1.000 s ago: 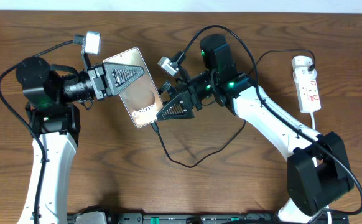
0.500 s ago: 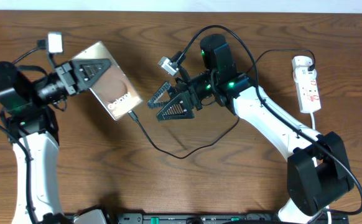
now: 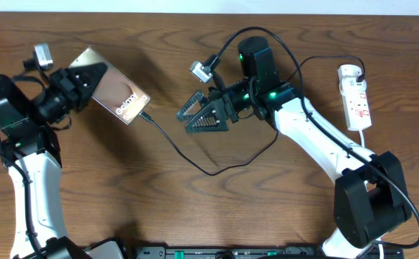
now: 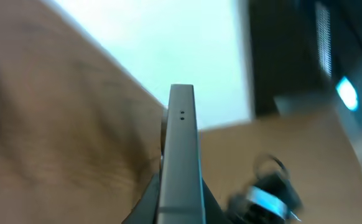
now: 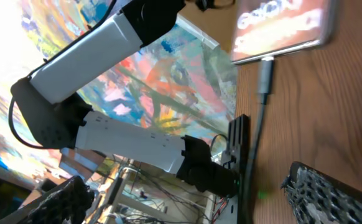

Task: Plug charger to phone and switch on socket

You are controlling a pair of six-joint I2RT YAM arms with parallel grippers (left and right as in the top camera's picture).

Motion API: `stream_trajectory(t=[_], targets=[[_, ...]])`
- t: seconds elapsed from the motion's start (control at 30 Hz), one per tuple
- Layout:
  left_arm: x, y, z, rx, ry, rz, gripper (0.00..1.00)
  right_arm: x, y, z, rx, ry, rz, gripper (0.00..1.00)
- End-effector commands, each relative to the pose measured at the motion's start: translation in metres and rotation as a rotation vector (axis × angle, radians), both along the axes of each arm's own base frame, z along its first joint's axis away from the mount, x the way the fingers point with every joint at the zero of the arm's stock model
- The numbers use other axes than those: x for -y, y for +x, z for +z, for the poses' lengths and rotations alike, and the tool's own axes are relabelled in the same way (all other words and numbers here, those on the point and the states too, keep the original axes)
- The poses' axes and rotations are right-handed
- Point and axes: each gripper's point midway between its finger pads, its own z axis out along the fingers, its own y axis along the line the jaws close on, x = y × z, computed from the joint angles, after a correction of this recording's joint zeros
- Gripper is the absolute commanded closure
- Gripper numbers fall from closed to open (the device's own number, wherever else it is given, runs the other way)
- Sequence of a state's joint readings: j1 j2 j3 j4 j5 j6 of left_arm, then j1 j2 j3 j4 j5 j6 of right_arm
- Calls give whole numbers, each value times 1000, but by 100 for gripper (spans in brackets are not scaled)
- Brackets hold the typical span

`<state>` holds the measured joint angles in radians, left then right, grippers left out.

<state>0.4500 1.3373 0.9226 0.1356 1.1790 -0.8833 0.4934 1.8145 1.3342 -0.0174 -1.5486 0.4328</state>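
Pinching the phone (image 3: 119,99) by one end, the left end effector (image 3: 88,78) holds it tilted above the table (image 3: 159,216) at far left, the charger (image 3: 209,173) plugged into its free end. The right end effector (image 3: 183,122) hangs spread, empty, mid-table; the socket (image 3: 356,97) lies far right.

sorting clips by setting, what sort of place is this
Probably a robotics lab or workshop. A white robot arm hangs over a wood-grain table with a power strip on it, and the right wrist view shows loose wiring and metal framing beyond the table edge, below a colourful painted backdrop.
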Motion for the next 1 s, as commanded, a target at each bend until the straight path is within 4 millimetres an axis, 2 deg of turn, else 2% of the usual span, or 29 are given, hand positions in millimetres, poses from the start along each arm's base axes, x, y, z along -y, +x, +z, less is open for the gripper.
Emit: stream_trajectory(t=[0.0, 0.17, 0.2, 0.23, 0.4, 0.53, 0.63, 0.7, 0.83, 0.97], targets=[[-25, 6, -30, -76, 136, 153, 93, 4, 2, 11, 0, 7, -1, 1], [-26, -18, -82, -259, 253, 144, 93, 3, 10, 8, 9, -10, -45, 1], [-28, -30, -101, -337, 310, 145, 93, 1, 15, 4, 20, -25, -79, 1], [-30, -36, -109, -374, 335, 145, 93, 0, 17, 3, 24, -30, -92, 1], [-28, -61, -136, -473, 425, 90, 93, -4, 31, -5, 38, -73, -175, 1], [-24, -72, -151, -518, 417, 72, 93, 0, 55, -37, 1, -226, -339, 1], [-20, -79, -160, -542, 414, 51, 93, 19, 70, -71, -32, -389, -461, 1], [-18, -84, -166, -556, 412, 39, 93, 40, 78, -93, -59, -507, -528, 1], [-13, -90, -175, -560, 426, 9, 93, 78, 85, -115, -102, -648, -610, 1], [1, -92, -178, -547, 450, -49, 93, 123, 96, -125, -134, -789, -739, 1]])
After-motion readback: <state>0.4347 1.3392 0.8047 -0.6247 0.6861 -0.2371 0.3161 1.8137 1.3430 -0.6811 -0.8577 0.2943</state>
